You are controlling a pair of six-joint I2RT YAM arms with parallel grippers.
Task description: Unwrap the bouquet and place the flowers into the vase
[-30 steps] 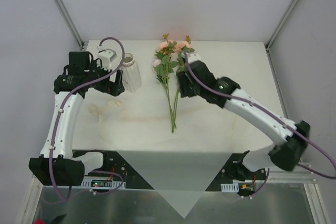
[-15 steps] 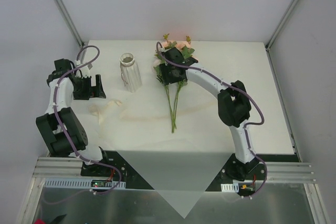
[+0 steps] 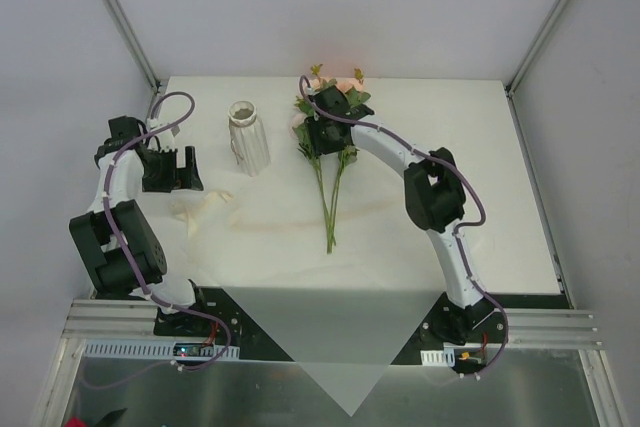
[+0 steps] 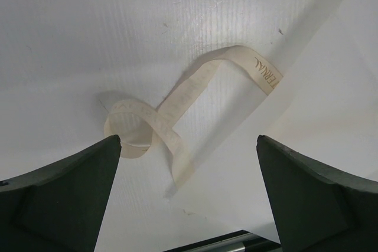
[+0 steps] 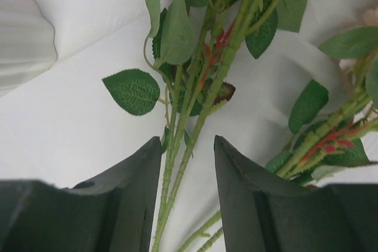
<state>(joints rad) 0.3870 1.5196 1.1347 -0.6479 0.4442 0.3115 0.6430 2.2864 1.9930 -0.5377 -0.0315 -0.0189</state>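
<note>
Left claw (image 4: 189, 141) wide open above the ribbon (image 4: 192, 87). Right claw (image 5: 188, 146) half-open, straddling the flowers (image 5: 204, 110), not clamped.

The white worktop (image 3: 450, 217) carries a ribbed vase (image 3: 248, 137) standing upright at far left. Leafy rose stems (image 3: 328, 172) lie flat just right of it. A loose pale ribbon (image 3: 203, 207) curls nearer. A white sheet (image 3: 320, 347), probably paper, overhangs the near edge.
</note>
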